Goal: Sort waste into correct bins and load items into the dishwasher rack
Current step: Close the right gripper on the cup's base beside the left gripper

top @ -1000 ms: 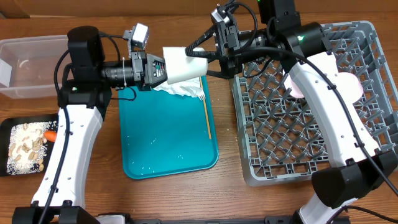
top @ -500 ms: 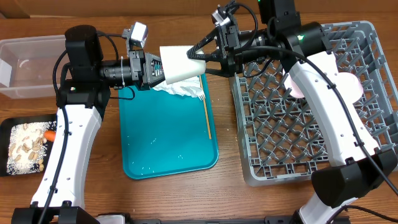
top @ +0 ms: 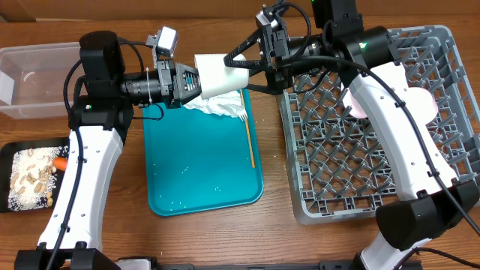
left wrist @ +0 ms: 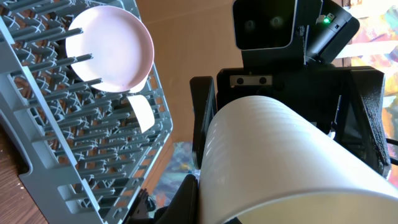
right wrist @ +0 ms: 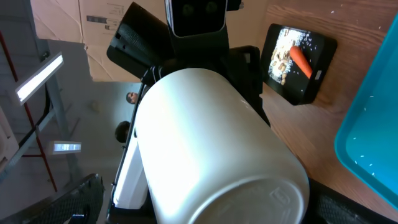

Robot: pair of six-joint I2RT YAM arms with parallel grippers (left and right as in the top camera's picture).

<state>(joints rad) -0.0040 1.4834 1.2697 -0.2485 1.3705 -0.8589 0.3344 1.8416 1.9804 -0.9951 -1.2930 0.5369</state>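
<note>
My left gripper [top: 196, 81] is shut on the white cup [top: 220, 76] and holds it on its side in the air above the far edge of the teal tray. My right gripper [top: 238, 73] is open, with its fingers spread on either side of the cup's base end. The cup fills the left wrist view [left wrist: 280, 162] and the right wrist view [right wrist: 211, 143]. The grey rack [top: 450, 112] stands at the right with a white plate [top: 420, 105] and a bowl [left wrist: 142, 112] in it. A crumpled napkin [top: 217, 106] and the yellow-handled fork [top: 249, 139] lie on the tray.
The teal tray [top: 195, 180] lies in the middle. The clear tub [top: 37, 79] stands at the far left. The black tray [top: 15, 150] at the left edge holds the carrot [top: 61, 163] and beige food bits [top: 30, 176].
The cup and both grippers have shifted only slightly. The left gripper still holds the cup and the right fingers stay spread around it.
</note>
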